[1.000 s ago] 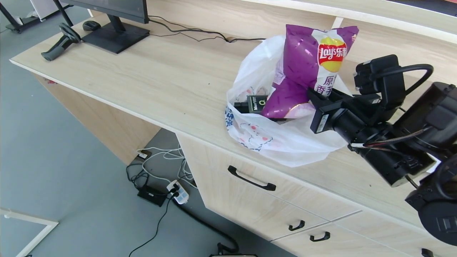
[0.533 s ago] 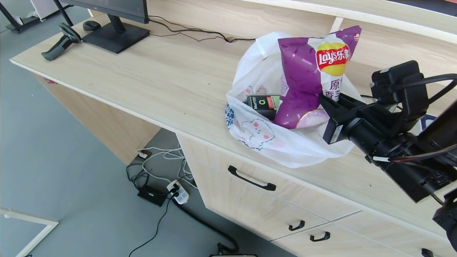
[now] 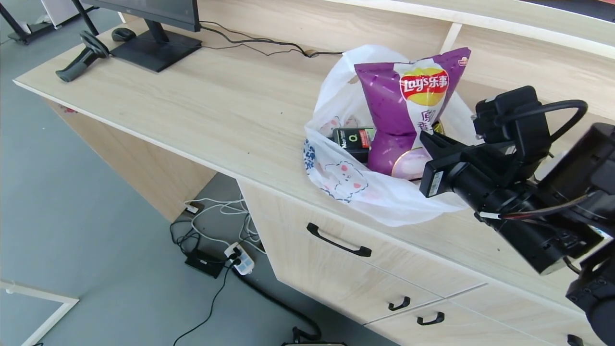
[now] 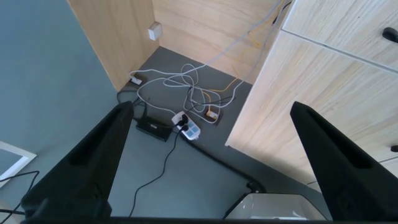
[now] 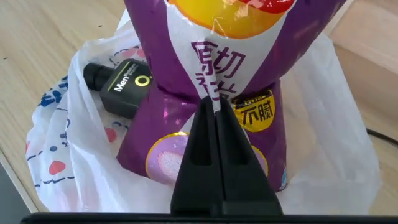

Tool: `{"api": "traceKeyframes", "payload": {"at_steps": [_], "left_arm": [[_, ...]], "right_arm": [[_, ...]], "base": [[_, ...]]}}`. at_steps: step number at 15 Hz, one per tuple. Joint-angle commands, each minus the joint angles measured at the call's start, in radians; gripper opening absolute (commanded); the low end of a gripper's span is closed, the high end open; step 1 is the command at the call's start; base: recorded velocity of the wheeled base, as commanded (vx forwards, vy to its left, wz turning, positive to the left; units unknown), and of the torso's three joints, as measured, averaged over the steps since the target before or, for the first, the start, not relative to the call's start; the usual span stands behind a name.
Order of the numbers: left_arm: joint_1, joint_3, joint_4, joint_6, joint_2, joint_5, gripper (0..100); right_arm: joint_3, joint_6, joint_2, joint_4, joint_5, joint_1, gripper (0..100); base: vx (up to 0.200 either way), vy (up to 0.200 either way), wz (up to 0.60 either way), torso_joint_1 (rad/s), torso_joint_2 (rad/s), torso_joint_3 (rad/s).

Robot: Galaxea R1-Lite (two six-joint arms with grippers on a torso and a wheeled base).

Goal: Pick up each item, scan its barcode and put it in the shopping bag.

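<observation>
1. I see the chip bag (image 3: 403, 110), purple and glossy with a white band down its face and a red and yellow badge near the top. It stands almost upright, a little crumpled at the waist.
2. Its lower end sits inside the mouth of the shopping bag (image 3: 384, 197), a thin white plastic bag with small printed pictures. The shopping bag rests on the bench (image 3: 202, 105) at its front edge, above the drawers.
3. A black bottle (image 3: 353, 139) with a green label lies inside the shopping bag, against the chip bag on my left side.
4. The right gripper (image 3: 429, 139) meets the chip bag low on its front. In the right wrist view its fingers (image 5: 202, 155) are pressed together, pinching a fold of the foil.
5. The left gripper (image 4: 212, 107) hangs over the floor cables beside the drawer unit, jaws spread wide and holding nothing.
6. The handheld scanner (image 3: 79, 57) lies at the bench's far left corner, beside the monitor stand (image 3: 153, 45).
</observation>
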Motion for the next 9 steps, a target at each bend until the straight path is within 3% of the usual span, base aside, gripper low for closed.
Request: {"api": "traceKeyframes", "payload": {"at_steps": [1,5,8,9], "left_arm": [[0.0,0.0,0.0,-0.005,0.0,0.0,100],[0.0,0.0,0.0,-0.004,0.0,0.0,100],[0.0,0.0,0.0,-0.002,0.002,0.0,100],[0.0,0.0,0.001,-0.002,0.0,0.0,100]], "right_arm": [[-0.019,0.023,0.051,0.012,0.006,-0.017,0],[-0.165,0.069,0.128,-0.002,0.009,-0.017,0],[-0.169,0.064,0.103,0.001,0.04,-0.017,0],[-0.157,0.062,0.102,0.001,0.038,-0.017,100]], "base": [[0.0,0.0,0.0,0.0,0.0,0.0],[0.0,0.0,0.0,0.0,0.0,0.0],[0.0,0.0,0.0,0.0,0.0,0.0],[0.0,0.0,0.0,0.0,0.0,0.0]]}}
